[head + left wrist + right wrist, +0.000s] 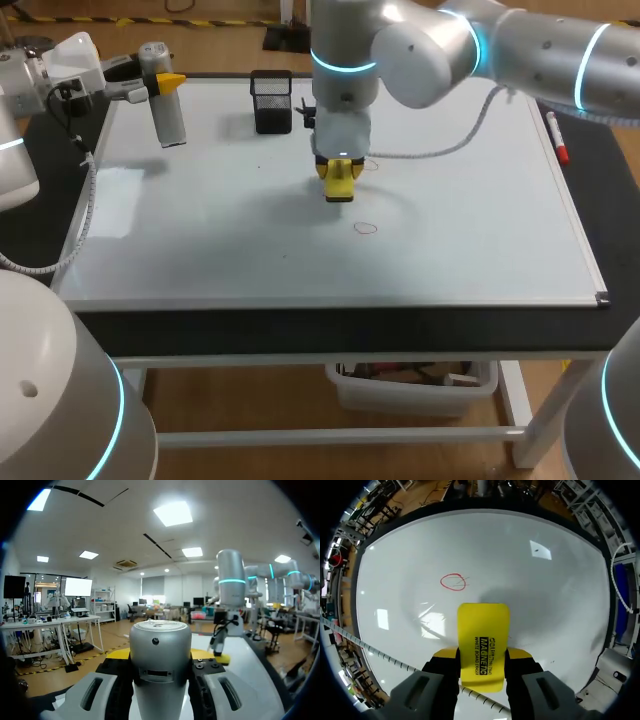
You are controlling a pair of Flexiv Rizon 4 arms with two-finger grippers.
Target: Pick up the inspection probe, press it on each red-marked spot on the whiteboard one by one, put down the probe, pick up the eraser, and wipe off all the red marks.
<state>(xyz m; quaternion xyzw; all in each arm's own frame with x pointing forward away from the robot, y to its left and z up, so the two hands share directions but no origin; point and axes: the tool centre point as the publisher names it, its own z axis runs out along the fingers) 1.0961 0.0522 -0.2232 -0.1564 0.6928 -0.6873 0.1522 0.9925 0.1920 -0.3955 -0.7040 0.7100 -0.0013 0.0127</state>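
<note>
The silver cylindrical inspection probe (168, 115) hangs over the whiteboard's (200, 240) far left corner, with my left gripper (163, 82) shut on it. In the left wrist view the probe (160, 645) fills the space between the gripper's (161, 657) yellow tips. Near the board's middle my right gripper (340, 178) is shut on the yellow eraser (340, 190). In the right wrist view the eraser (483, 635) sticks out ahead of the gripper (482, 653), just short of a red circle mark (453, 582). That red mark (366, 228) lies a little nearer the front edge than the eraser.
A black mesh pen holder (272, 101) stands at the back of the board, left of my right arm. A red-capped marker (556, 138) lies along the board's right edge. A faint red trace (372, 165) shows right beside the right gripper.
</note>
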